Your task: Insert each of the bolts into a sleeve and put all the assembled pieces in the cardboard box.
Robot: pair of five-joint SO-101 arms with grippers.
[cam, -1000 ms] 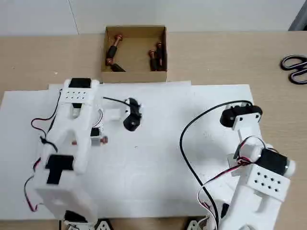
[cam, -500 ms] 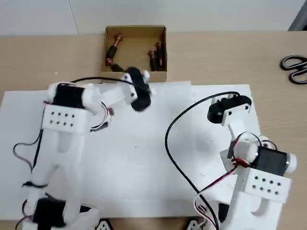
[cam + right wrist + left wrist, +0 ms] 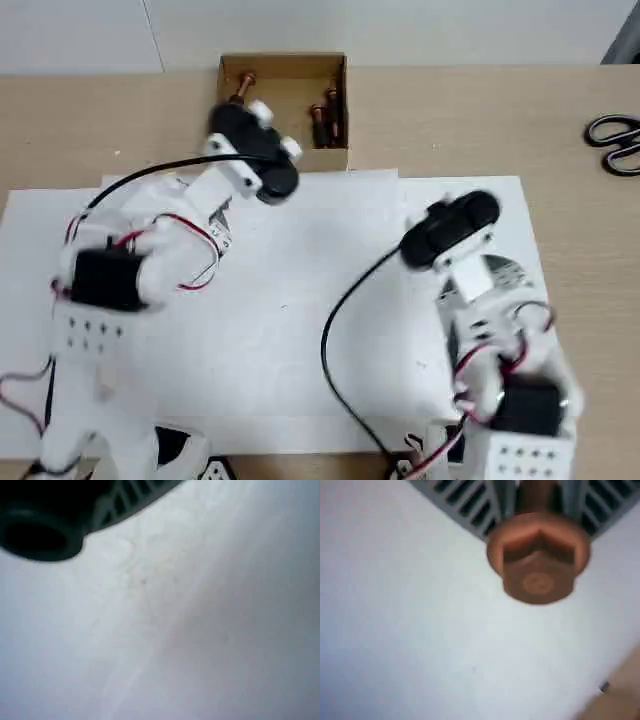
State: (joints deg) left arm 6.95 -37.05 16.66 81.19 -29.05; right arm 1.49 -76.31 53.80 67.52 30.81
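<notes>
High view, starting nearest the arm bases: the white sheet (image 3: 300,330) spreads out on the near side of the cardboard box (image 3: 325,158), giving a plain working surface for the assembly. The right gripper (image 3: 447,232) hangs over this sheet, well apart from the box and off to its near right, likely parked clear of the other arm's path. Whether it is clenched or released I cannot tell. Farther on, the left gripper (image 3: 250,145) sits over the sheet, short of the box's near wall, toward its left corner. Its wrist camera shows it clamped on a copper bolt (image 3: 538,560), hex head pointing up and shank gripped between the ribbed jaws, a hold that suits bringing the bolt to a sleeve. Whether a sleeve is already on that shank is hidden by the jaws. Inside the box lie assembled pieces (image 3: 325,112), so the task seems well along. Scissors (image 3: 615,140) lie far to the right of the box, unused. Compared with a second ago, the left arm has moved and turned over the sheet, and the right gripper has drifted a little toward the sheet's middle.
</notes>
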